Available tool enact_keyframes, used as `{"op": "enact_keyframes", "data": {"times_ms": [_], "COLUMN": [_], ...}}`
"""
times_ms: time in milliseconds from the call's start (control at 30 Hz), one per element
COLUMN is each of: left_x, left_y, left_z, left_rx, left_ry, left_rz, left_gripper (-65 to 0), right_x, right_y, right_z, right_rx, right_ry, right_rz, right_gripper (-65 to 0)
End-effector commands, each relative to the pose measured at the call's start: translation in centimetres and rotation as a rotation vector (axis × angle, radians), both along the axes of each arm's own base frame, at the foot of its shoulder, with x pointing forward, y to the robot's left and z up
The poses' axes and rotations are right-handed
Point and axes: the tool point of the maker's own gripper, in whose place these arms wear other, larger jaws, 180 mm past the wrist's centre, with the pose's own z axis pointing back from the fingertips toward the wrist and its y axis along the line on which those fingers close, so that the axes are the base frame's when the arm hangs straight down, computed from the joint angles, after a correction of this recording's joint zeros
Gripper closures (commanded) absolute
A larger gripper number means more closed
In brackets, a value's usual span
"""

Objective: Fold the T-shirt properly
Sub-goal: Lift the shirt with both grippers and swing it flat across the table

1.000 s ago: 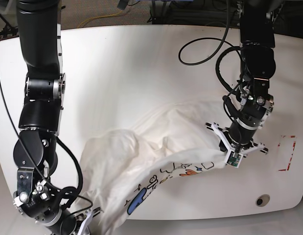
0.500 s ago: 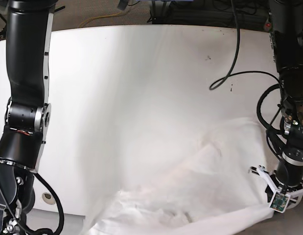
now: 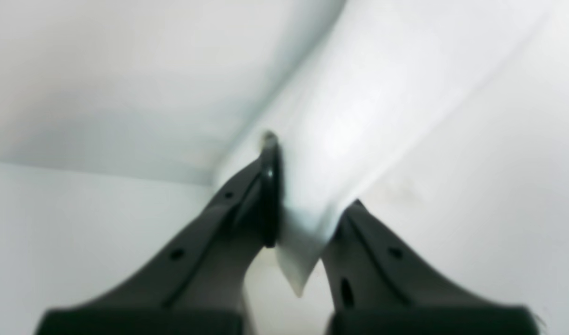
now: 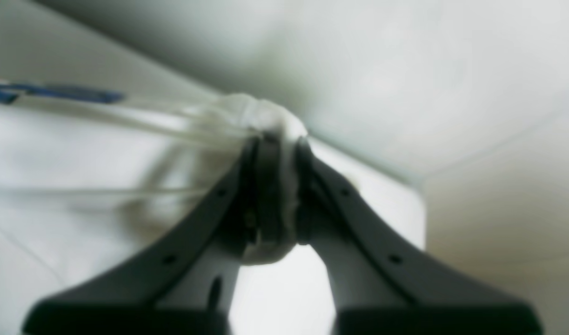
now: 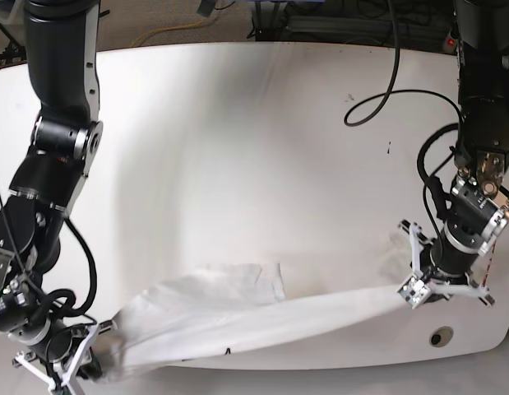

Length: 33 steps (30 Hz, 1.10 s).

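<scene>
Base view: the T-shirt (image 5: 238, 309) hangs stretched in a long white band low over the near edge of the white surface (image 5: 238, 148), between the right hand (image 5: 61, 362) and the left hand (image 5: 427, 284). Each end is bunched at a hand. Finger detail is too small to read here.

Left wrist view, blurred: left hand (image 3: 307, 218) narrow, dark fingers (image 3: 247, 209) pinching a fold of white cloth (image 3: 358, 116).

Right wrist view, blurred: right hand (image 4: 275, 195) nearly closed on a wad of cloth (image 4: 261, 114); blue print (image 4: 56, 93) shows at left, unseen from base.
</scene>
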Motion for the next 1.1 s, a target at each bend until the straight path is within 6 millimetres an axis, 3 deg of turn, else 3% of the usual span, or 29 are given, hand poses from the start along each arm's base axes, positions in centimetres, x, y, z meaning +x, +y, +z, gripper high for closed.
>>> {"op": "enact_keyframes", "data": {"times_ms": [0, 167, 400, 633, 867, 933, 1033, 1067], "left_x": [-0.3, -3.5, -8.1, -12.3, -14.4, -14.5, -14.9, -14.9], "left_y": [0.3, -0.7, -2.5, -3.3, -3.0, -2.9, -2.9, -3.2], "left_z": [0.0, -6.7, -13.3, -17.5, -19.1, -19.2, -19.5, -19.5], "left_rx": [0.001, -0.030, -0.091, -0.120, -0.120, -0.120, -0.125, -0.134], "left_ry": [-0.011, 0.159, 0.341, 0.475, 0.535, 0.539, 0.548, 0.547], "left_rz": [0.021, 0.012, 0.006, 0.009, 0.022, 0.026, 0.031, 0.030], "left_gripper": [-0.4, -0.4, -0.4, -0.4, -1.1, -5.4, -22.9, -31.5], "right_x": [-0.8, -4.2, -9.4, -14.0, -16.9, -17.0, -17.0, -16.8], "right_y": [-1.4, -3.3, -5.3, -6.4, -7.0, -7.0, -6.9, -6.5], "right_z": [0.7, -7.3, -16.0, -21.3, -23.9, -24.0, -24.1, -24.1], "right_rx": [-0.003, 0.029, 0.073, 0.133, 0.160, 0.161, 0.163, 0.179], "right_ry": [-0.048, 0.100, 0.285, 0.404, 0.470, 0.473, 0.474, 0.469], "right_rz": [-0.030, -0.080, -0.138, -0.207, -0.249, -0.248, -0.248, -0.240], "right_gripper": [-4.1, -4.1, -4.1, -4.1, -5.4, -10.3, -29.0, -39.2]}}
